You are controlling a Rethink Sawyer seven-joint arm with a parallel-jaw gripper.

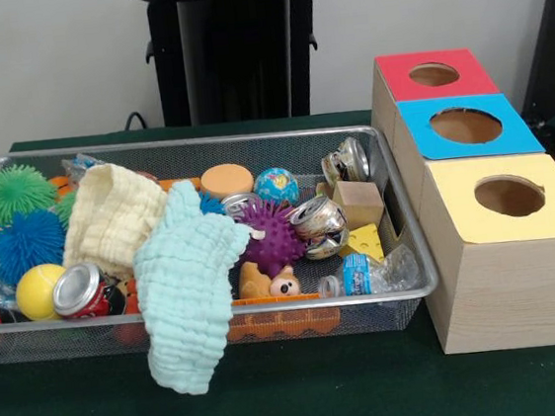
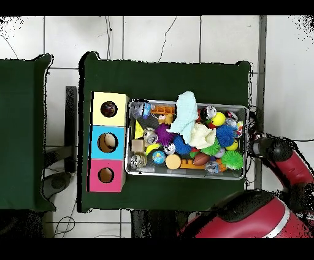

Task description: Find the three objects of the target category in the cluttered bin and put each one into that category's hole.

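Note:
A wire mesh bin [image 1: 201, 142] [image 2: 184, 176] on the green table holds mixed clutter. Crushed cans lie at the front left [image 1: 80, 290], in the middle [image 1: 319, 221] and at the back right [image 1: 347, 161]. There are green [image 1: 15, 192], blue [image 1: 25, 244] and purple [image 1: 273, 236] spiky balls and a yellow ball [image 1: 40, 291]. A mint cloth [image 1: 188, 297] [image 2: 184, 113] hangs over the front rim, and a pale yellow cloth [image 1: 110, 221] lies behind it. Beside the bin stand red [image 1: 402, 71], blue [image 1: 518, 138] and yellow [image 1: 457, 214] topped boxes, each with a round hole. The gripper shows beside the bin.
Also in the bin are a wooden cube [image 1: 358, 202], a cheese wedge [image 1: 363, 244], a crumpled plastic bottle [image 1: 369, 273], an orange disc [image 1: 226, 181], a globe ball [image 1: 275, 184] and a bear toy [image 1: 271, 283]. The red and black arm [image 2: 270, 153] bends beside the bin's short end.

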